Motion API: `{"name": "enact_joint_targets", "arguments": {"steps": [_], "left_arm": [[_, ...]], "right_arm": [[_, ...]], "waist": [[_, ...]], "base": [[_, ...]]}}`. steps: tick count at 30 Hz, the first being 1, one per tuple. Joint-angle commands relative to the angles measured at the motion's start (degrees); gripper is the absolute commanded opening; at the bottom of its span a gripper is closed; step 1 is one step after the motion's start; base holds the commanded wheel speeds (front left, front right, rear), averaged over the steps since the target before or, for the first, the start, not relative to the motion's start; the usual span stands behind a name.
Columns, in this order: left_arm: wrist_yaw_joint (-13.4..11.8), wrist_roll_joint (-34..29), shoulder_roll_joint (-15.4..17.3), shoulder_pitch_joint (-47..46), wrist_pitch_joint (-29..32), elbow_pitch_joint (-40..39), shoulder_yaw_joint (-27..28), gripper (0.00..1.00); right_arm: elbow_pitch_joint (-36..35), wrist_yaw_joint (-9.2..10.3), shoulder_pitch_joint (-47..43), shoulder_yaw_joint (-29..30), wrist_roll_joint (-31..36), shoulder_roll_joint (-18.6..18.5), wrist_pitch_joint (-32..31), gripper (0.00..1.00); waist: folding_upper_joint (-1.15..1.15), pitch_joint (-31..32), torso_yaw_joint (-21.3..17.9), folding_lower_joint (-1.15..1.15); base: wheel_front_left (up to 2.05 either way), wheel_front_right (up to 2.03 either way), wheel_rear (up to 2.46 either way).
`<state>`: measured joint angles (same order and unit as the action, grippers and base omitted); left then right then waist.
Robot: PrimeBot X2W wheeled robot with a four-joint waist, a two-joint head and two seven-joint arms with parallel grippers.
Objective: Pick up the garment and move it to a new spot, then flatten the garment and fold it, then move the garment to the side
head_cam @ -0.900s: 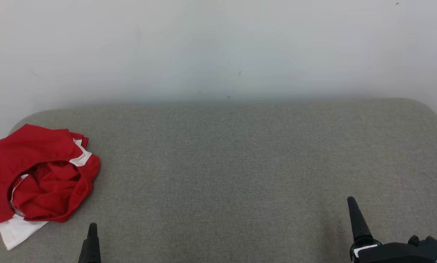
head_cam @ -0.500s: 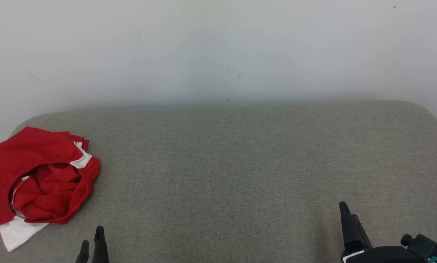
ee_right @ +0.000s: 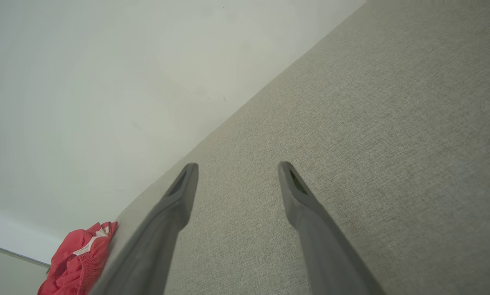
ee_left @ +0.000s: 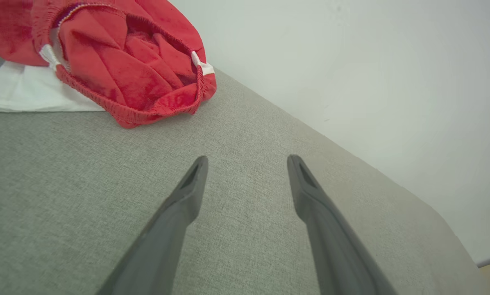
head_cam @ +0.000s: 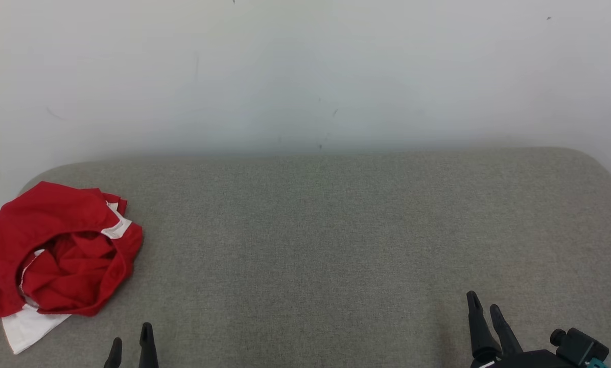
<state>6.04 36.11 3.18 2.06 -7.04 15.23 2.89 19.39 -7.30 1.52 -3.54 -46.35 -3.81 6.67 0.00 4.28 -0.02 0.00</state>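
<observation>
The garment [head_cam: 55, 255] is lying crumpled at the far left end of the cushion [head_cam: 336, 245], at about 9 o'clock in the head view, with part of it running off that view's left edge. It is red with white trim, and its elastic opening is gaping toward the camera with loose folds bunching inside. A flat white panel is sticking out from under the red cloth at its 7 o'clock and is resting on the grey fabric.

The left gripper [head_cam: 131, 335] is showing at 7 o'clock in the head view, just its two dark fingertips rising from the bottom edge. It is sitting near the garment, at the garment's 5 o'clock, and is not touching it. In the left wrist view its fingers are standing apart with bare cushion between them, holding nothing, and the garment is lying beyond the tips at 10 o'clock.

The right gripper [head_cam: 483, 301] is showing at 5 o'clock in the head view, well apart from the garment. In the right wrist view its fingers are likewise spreading with a clear gap, gripping nothing, pointing over bare cushion, while the garment is appearing small at 7 o'clock.

A pale wall [head_cam: 305, 71] is rising behind the cushion, at 12 o'clock in the head view.
</observation>
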Motion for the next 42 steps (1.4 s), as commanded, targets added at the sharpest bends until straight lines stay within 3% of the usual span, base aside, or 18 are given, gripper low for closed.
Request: {"name": "enact_joint_targets", "arguments": {"steps": [1, 21, 42], "left_arm": [[0.04, -1.77, 0.46, -0.24, -0.56, -0.34, 0.0, 1.0], [0.37, -15.27, 1.3, 0.47, -3.61, 0.6, -0.28, 1.0], [0.4, -24.29, 1.02, 1.75, -6.14, 1.65, 0.76, 1.0]], "right_arm": [[-0.3, -0.21, 0.16, -0.02, 1.74, -0.45, 0.59, 1.0], [1.31, -0.25, 0.02, -0.35, 17.52, 0.17, 2.56, 1.0], [2.5, -0.25, -1.14, -1.34, 30.1, -0.17, 2.85, 1.0]], "waist": [[0.0, 0.07, -0.03, 0.0], [0.0, 1.49, -0.5, 0.0], [0.0, 2.77, -0.68, 0.0]], "base": [[0.0, 0.0, 0.0], [0.0, 0.0, 0.0], [0.0, 0.0, 0.0]]}}
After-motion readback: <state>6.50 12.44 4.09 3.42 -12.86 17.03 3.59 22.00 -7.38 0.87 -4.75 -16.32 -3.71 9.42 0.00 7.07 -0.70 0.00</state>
